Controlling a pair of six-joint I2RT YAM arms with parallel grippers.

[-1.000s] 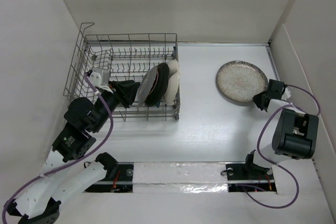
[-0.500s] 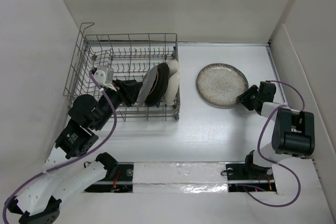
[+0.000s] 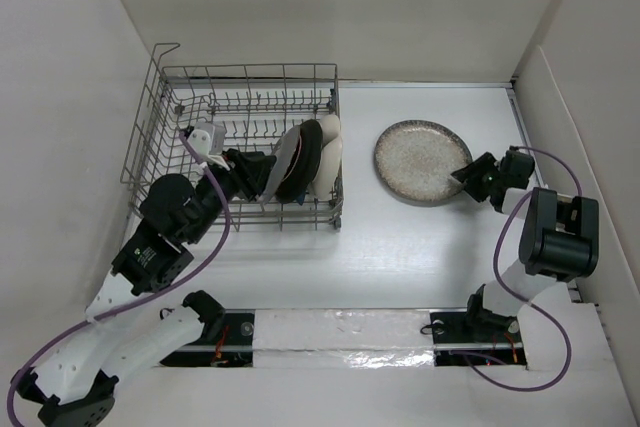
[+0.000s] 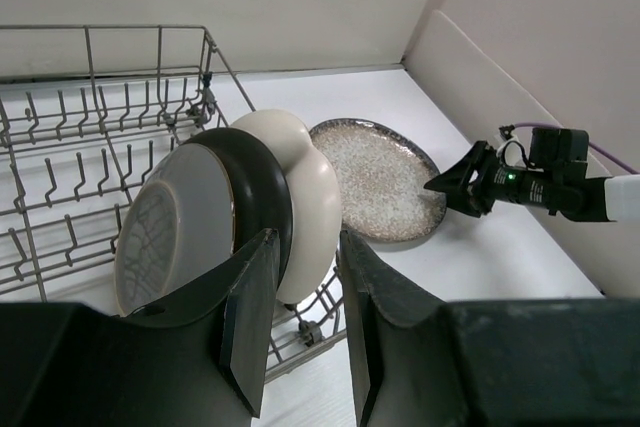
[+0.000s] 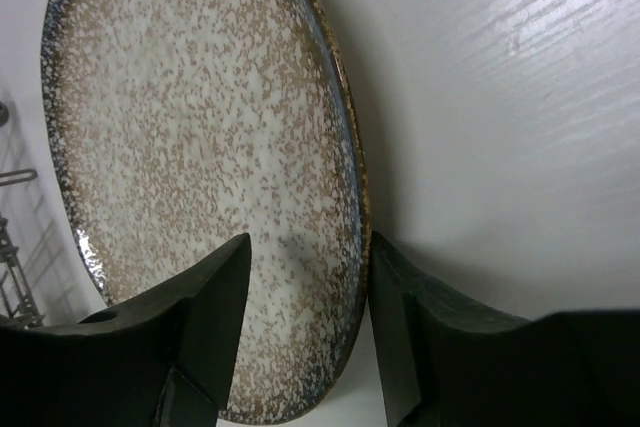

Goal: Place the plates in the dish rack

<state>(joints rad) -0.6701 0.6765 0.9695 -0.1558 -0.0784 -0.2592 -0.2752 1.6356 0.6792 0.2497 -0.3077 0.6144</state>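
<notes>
Speckled plate (image 3: 422, 162) right of centre looks stiff, glazed, slippery, breakable — take its thin rim, where the right gripper (image 5: 310, 247) sits spread, gripping nothing.

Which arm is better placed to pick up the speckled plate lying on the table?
Right. The right gripper has its open fingers straddling the rim of the speckled plate, as the right wrist view shows. The left gripper sits far off at the dish rack, beside the racked plates.

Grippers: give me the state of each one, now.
Left gripper: open, holding nothing.
Right gripper: open, at the rim of the speckled plate, not clamped on it.
</notes>
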